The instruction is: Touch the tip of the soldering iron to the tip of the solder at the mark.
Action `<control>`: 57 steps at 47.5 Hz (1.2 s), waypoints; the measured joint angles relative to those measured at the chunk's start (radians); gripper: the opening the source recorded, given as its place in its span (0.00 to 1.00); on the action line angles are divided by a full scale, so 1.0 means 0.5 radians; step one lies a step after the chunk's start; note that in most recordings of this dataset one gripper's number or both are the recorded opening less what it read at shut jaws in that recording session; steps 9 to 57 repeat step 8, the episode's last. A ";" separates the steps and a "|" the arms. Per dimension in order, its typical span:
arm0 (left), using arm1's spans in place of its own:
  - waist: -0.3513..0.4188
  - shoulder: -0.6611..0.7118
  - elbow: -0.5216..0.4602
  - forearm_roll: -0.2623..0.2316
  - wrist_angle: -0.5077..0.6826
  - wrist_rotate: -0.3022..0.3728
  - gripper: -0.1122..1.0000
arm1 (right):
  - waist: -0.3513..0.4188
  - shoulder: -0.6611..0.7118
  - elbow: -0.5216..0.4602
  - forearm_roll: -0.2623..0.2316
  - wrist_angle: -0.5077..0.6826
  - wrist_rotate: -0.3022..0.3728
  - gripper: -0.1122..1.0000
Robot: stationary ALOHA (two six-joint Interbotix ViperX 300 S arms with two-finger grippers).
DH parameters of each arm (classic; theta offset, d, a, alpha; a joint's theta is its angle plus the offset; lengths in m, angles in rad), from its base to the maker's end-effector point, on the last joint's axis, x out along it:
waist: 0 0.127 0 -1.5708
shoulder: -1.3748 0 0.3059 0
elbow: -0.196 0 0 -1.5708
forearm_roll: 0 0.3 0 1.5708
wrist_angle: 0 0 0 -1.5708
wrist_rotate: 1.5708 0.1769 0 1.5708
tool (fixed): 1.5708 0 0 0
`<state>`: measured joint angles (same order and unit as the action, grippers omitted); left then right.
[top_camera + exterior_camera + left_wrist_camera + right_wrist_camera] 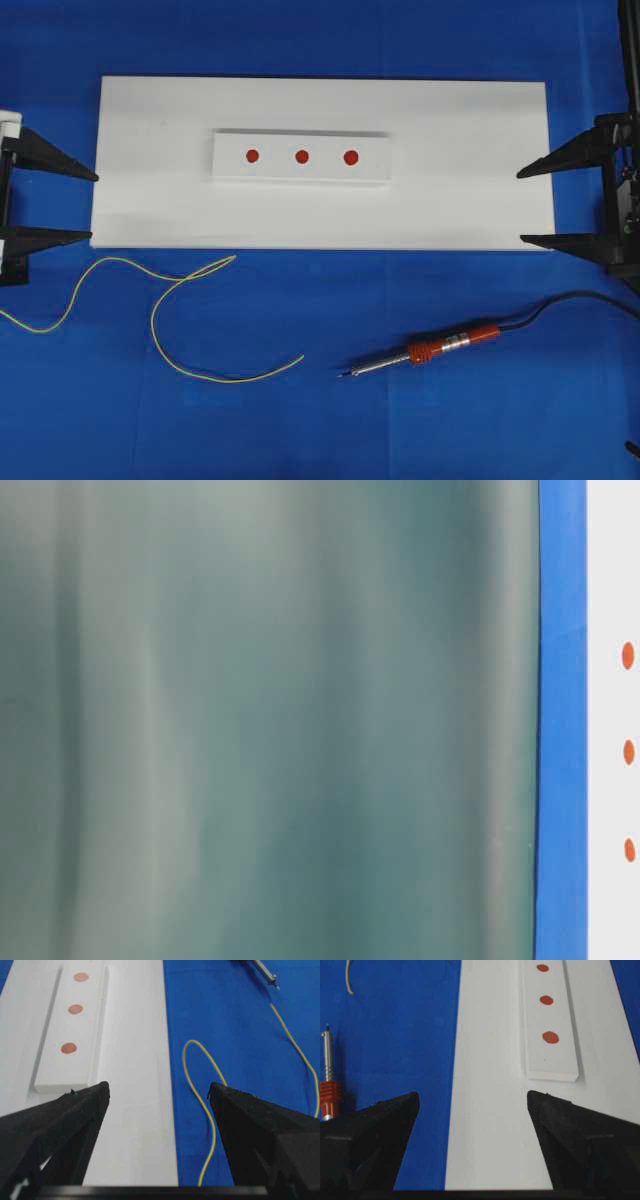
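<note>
The soldering iron (440,349) lies on the blue cloth at the front right, its dark tip (341,376) pointing left; its shaft also shows in the right wrist view (327,1052). The thin yellow solder (170,300) curls over the cloth at the front left, one free end (302,356) lying left of the iron's tip. Three red marks (301,156) sit on a raised white strip (302,135) in the middle of the white board (480,200). My left gripper (95,207) stands open at the board's left end, holding nothing. At the right end my right gripper (520,206) is open and holds nothing.
The iron's black cord (570,300) runs off to the right edge. Blue cloth (300,430) covers the table around the board. The table-level view is mostly filled by a blurred grey-green surface (260,720), with the marks at its right edge.
</note>
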<state>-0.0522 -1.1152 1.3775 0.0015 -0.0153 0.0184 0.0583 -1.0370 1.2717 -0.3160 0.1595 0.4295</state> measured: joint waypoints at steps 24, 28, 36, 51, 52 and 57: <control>0.000 0.000 0.000 0.000 0.000 0.000 0.79 | 0.003 0.000 0.000 0.000 -0.003 0.000 0.87; 0.000 0.000 0.000 0.000 0.000 0.000 0.79 | 0.003 0.000 0.000 0.000 -0.003 0.000 0.87; 0.000 0.000 0.000 0.000 0.000 0.000 0.79 | 0.003 0.000 0.000 0.000 -0.003 0.000 0.87; 0.000 0.000 0.000 0.000 0.000 0.000 0.79 | 0.003 0.000 0.000 0.000 -0.003 0.000 0.87; 0.000 0.000 0.000 0.000 0.000 0.000 0.79 | 0.003 0.000 0.000 0.000 -0.003 0.000 0.87; 0.000 0.000 0.000 0.000 0.000 0.000 0.79 | 0.003 0.000 0.000 0.000 -0.003 0.000 0.87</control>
